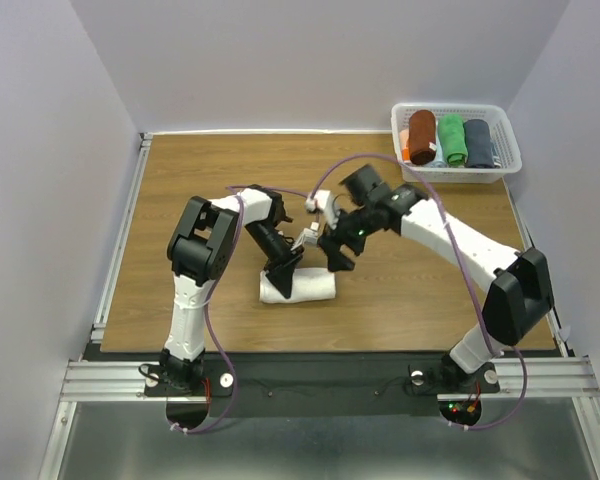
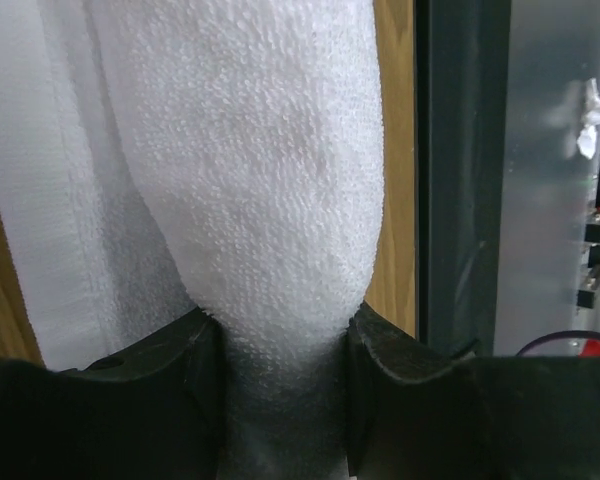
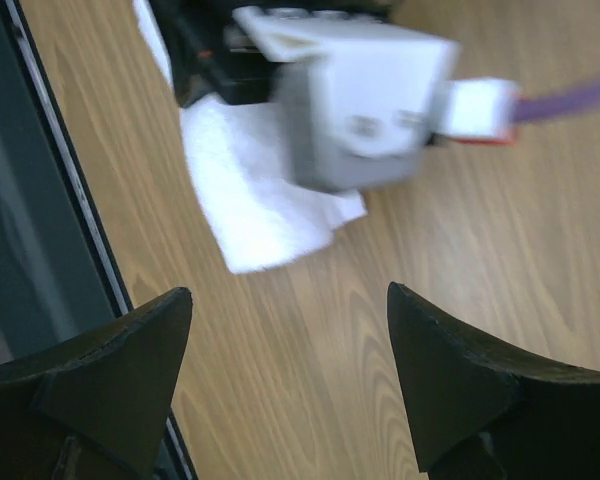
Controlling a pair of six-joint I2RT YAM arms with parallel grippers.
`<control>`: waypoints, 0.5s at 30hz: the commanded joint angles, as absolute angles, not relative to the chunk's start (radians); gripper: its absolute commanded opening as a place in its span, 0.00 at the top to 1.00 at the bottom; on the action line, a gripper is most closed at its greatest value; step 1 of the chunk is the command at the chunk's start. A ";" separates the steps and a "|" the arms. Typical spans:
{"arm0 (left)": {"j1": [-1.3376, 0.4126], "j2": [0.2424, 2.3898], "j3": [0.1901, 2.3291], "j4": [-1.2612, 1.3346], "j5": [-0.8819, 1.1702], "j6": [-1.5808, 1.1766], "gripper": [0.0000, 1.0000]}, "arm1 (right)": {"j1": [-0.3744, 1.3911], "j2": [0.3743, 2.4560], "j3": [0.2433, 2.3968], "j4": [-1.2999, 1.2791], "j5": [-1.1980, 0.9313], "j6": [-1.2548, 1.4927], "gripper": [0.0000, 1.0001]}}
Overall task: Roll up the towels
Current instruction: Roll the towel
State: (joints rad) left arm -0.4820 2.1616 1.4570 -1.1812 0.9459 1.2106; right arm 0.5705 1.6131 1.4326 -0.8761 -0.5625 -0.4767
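The white towel (image 1: 310, 287) lies rolled on the wooden table near the front middle. My left gripper (image 1: 282, 278) is shut on its left part; in the left wrist view the roll (image 2: 270, 170) is pinched between both fingers (image 2: 170, 390). My right gripper (image 1: 338, 260) is open and empty, hovering just right of and above the roll; its wrist view shows the towel's end (image 3: 250, 200) beyond the fingertips (image 3: 150, 350). The slate blue-grey towel (image 1: 479, 143) lies rolled in the basket at the back right.
A white basket (image 1: 458, 172) at the back right corner also holds a rust-brown roll (image 1: 421, 136) and a green roll (image 1: 451, 139). The table's metal front rail (image 1: 330, 375) lies in front of the white roll.
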 commanded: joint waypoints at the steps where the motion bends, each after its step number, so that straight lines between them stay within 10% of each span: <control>1: -0.463 2.256 1.463 -1.117 0.772 1.256 0.55 | 0.726 1.539 1.332 -0.660 -0.326 -0.472 0.15; 15: -0.431 2.309 1.519 -1.117 0.752 1.261 0.46 | 1.068 1.680 1.091 -0.250 -0.032 -0.641 0.09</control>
